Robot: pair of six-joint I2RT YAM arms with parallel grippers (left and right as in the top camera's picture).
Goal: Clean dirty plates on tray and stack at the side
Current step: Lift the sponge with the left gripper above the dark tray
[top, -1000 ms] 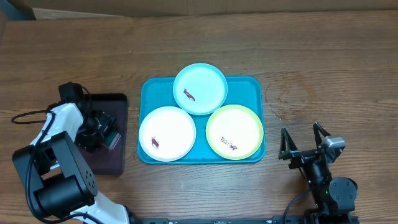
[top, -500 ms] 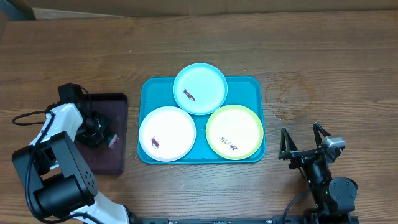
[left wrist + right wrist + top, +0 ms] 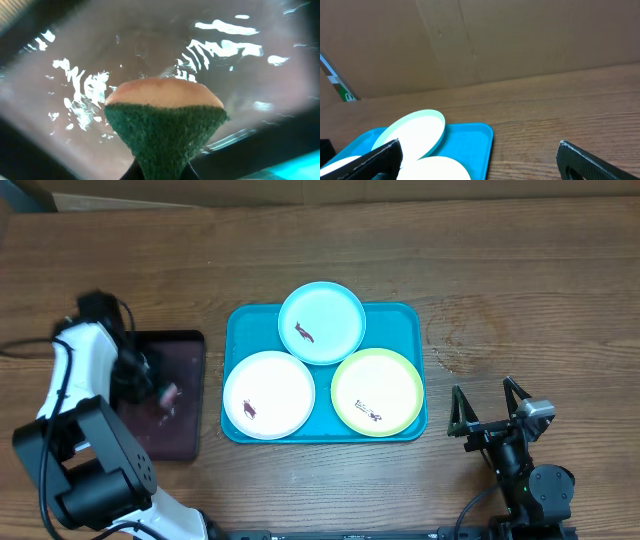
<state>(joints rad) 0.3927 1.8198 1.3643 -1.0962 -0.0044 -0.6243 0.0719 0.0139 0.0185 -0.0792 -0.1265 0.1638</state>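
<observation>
On the wooden table [image 3: 500, 270], left claw [image 3: 160, 392] pinches a sponge [image 3: 165, 127] over the dark tray [image 3: 180, 435].

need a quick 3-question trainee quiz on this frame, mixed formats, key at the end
1. Multiple choice: what is pinched in the left gripper? A) a sponge B) a fork C) nothing
2. True or false: the right gripper has its fingers open and holds nothing.
3. Short answer: which plate on the teal tray lies nearest the right gripper?
Key: 1 A. 2 True. 3 The yellow-green plate.
</observation>
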